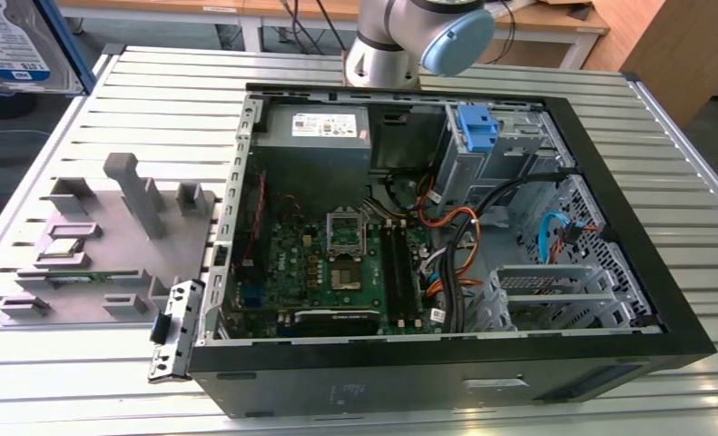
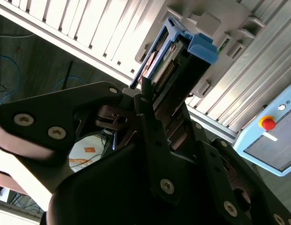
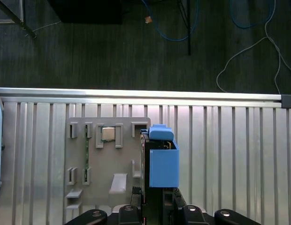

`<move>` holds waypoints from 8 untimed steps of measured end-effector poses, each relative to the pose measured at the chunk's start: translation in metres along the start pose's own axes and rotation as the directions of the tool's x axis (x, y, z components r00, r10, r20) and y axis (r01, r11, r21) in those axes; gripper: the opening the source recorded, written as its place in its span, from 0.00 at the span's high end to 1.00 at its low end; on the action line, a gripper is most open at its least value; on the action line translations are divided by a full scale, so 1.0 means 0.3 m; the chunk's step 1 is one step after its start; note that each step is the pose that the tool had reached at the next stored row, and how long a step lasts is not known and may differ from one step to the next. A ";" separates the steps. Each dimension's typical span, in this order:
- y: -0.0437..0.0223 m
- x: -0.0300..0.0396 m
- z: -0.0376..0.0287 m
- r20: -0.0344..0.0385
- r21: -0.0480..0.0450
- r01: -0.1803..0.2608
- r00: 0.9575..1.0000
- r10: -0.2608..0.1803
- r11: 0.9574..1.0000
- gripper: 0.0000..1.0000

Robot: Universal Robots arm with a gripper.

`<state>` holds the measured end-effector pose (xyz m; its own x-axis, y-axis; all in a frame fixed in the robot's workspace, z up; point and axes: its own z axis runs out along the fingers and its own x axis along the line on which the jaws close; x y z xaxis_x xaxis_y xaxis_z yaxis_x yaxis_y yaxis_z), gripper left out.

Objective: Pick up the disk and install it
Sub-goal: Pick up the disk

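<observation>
The disk [image 1: 17, 44], a silver drive with a blue-and-white label in a blue bracket, hangs high at the exterior view's far left, above the table's edge. In both wrist views my gripper [image 3: 155, 204] is shut on it. The first wrist view looks along the disk [image 3: 162, 161] edge-on, blue bracket foremost, over the grey fixture plate [image 3: 108, 164]. In the second wrist view the disk [image 2: 183, 61] juts out from between the black fingers [image 2: 146, 101], and my gripper [image 2: 159, 105] clamps its near end.
The open computer case [image 1: 456, 350] lies on the slatted metal table [image 1: 152, 100], with the grey power supply [image 1: 329, 127] and a bare blue bracket [image 1: 477, 127] at its far end. A control pendant with a red button [image 2: 267, 123] hangs off the table.
</observation>
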<state>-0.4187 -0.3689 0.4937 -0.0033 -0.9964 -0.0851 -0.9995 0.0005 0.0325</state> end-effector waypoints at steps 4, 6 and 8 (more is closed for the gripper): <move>0.000 0.000 -0.004 0.002 0.000 0.000 1.000 0.000 1.000 0.65; 0.000 0.000 -0.005 0.004 0.000 0.000 1.000 0.000 1.000 0.65; 0.000 -0.001 -0.006 0.005 0.000 0.000 1.000 0.000 1.000 0.65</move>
<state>-0.4187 -0.3689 0.4955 -0.0033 -0.9959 -0.0902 -0.9995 0.0004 0.0325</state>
